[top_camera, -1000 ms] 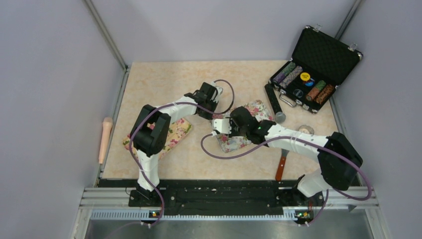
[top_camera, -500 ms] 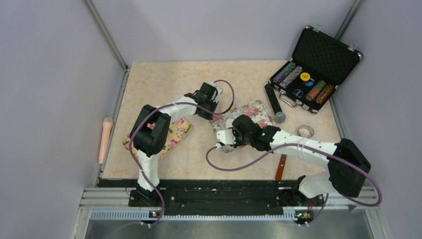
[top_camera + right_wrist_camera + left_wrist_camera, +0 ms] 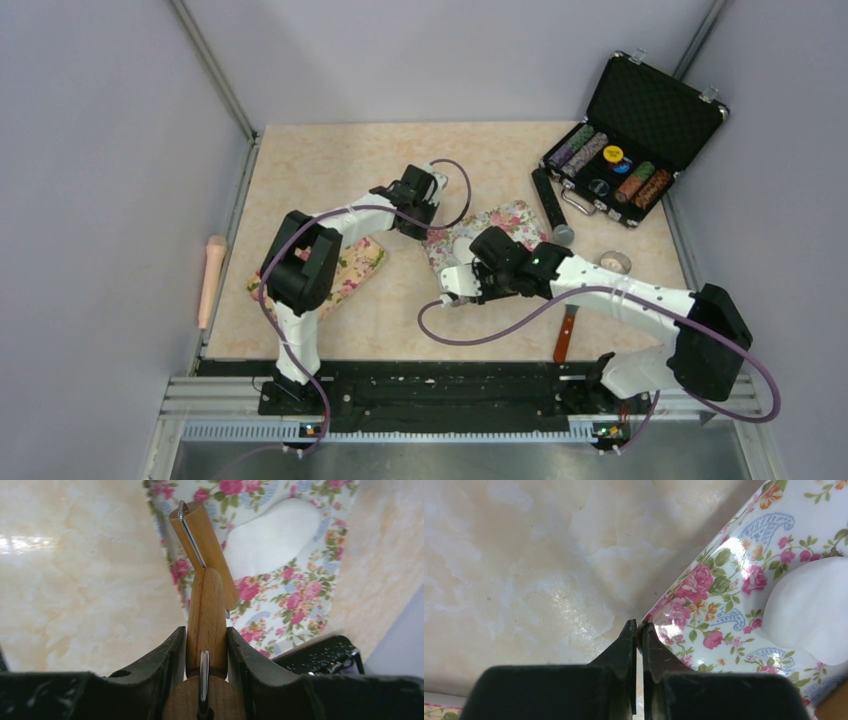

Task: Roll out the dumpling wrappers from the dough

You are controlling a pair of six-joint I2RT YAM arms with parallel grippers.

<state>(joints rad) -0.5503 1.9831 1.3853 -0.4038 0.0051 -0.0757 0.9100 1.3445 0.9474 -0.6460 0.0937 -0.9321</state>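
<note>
On the counter (image 3: pixel 330 170), the floral mat (image 3: pixel 512 218) carries the flattened dough (image 3: pixel 272 537), which lies near the right end effector (image 3: pixel 206 639). This end effector is clamped on the roller (image 3: pixel 206 605) handle. The left end effector (image 3: pixel 638 630), jaws together, rests at the mat's edge.

Soft, even light fills the overhead view; the pale walls look flat, and the shadows under the arms on the table (image 3: pixel 300 160) are faint. In the left wrist view a bright sheen lies on the glossy table top and on the floral mat (image 3: pixel 724 580), and the white dough (image 3: pixel 814 610) is nearly washed out, so its surface shows little detail. The left gripper (image 3: pixel 638 627) is a dark, soft-edged mass close to the lens. In the right wrist view glare sits at the left edge; the right gripper (image 3: pixel 206 632) is dark and blurred, and the wooden roller (image 3: pixel 207 600) is sharper.
</note>
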